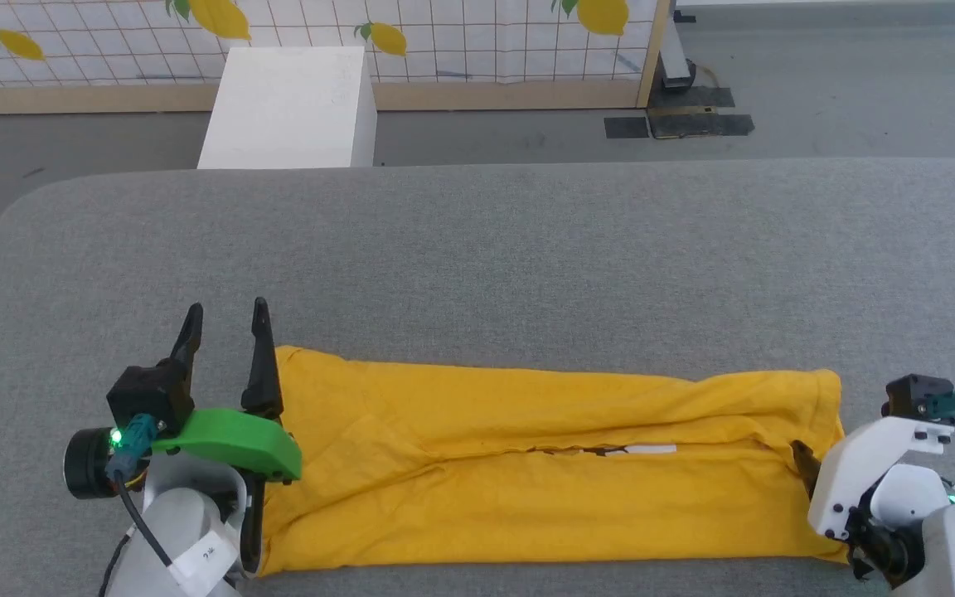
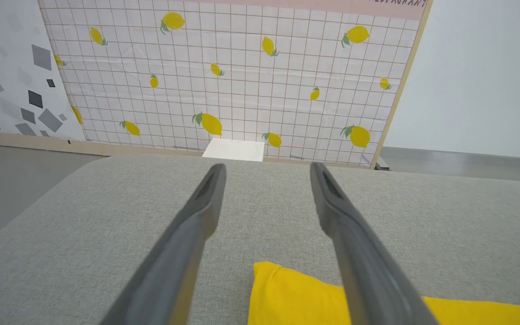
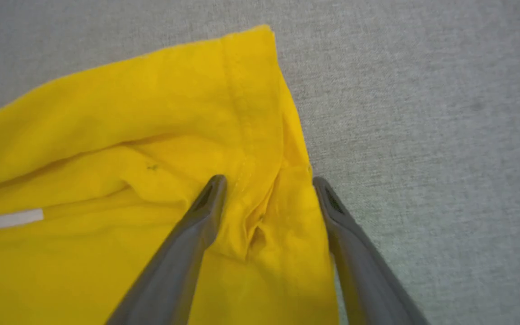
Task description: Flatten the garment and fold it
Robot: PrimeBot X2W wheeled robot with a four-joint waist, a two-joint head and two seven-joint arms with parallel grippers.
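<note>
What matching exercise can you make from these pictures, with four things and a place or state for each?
Things:
1 garment
2 left hand
3 right hand
4 box

Descriptions:
a white, beyond the grey surface
b open, at the garment's right end
c yellow, folded into a long strip
d open, at the garment's left end

Pairs: 1-c, 2-d, 3-b, 4-a
</note>
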